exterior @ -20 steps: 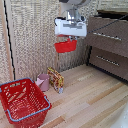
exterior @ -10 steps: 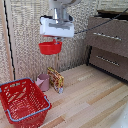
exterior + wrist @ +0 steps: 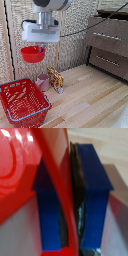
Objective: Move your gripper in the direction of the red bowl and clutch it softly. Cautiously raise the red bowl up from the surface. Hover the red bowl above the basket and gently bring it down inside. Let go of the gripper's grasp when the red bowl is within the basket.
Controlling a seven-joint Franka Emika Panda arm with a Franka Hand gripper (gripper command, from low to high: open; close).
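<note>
Task status: the grasp and lift steps are complete. The carry to the basket appears to be the step in hand; lowering and release remain.

The large rectangular red plastic basket with lattice sides and a blue-grey rim (image 3: pixel 46 103) stands on the light wooden desk (image 3: pixel 95 100), well below the jaws and offset toward the exterior view's left. It appears to hold nothing.

The thick white-and-black arm (image 3: pixel 50 6) descends vertically from above, carrying the white boxy gripper (image 3: pixel 41 48) with its fingers pointing down at a slight tilt, high above the desk.

The small round shallow bowl of glossy red plastic (image 3: pixel 32 53) hangs at the jaws, well clear of the desk. In the wrist view the jaws are clenched on the bowl's thin rim (image 3: pixel 60 183), one blue pad (image 3: pixel 92 188) on each face of the wall.

A pink cup (image 3: pixel 43 82) and a small patterned packet (image 3: pixel 56 80) stand almost directly below the jaws, near the basket.
</note>
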